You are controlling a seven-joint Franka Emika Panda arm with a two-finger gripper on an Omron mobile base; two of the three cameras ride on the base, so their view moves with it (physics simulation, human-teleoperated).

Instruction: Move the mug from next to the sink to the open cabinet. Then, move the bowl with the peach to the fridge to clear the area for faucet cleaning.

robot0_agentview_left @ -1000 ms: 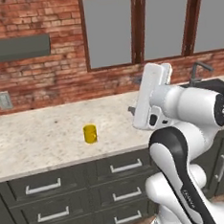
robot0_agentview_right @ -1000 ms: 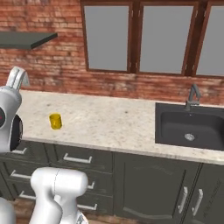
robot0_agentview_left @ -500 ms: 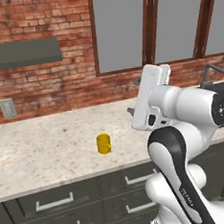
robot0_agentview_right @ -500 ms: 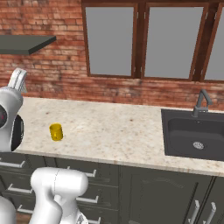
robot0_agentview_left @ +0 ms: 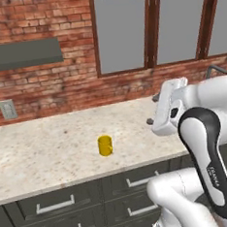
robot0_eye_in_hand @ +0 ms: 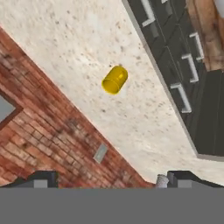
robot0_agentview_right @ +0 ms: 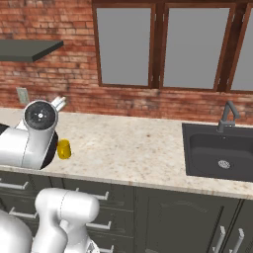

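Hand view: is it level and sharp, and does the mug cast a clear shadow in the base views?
Hand view: rolled, brick wall and counter run diagonally; mug soft-edged. Left base view: even light, only a faint shadow under the mug. Right base view: arm partly hides the mug.

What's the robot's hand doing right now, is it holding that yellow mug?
Hand: open and empty; the yellow mug stands apart from it on the counter.

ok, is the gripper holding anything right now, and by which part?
Nothing is held. In the hand view the gripper is open with nothing between its tips, and the mug stands apart from it on the counter.
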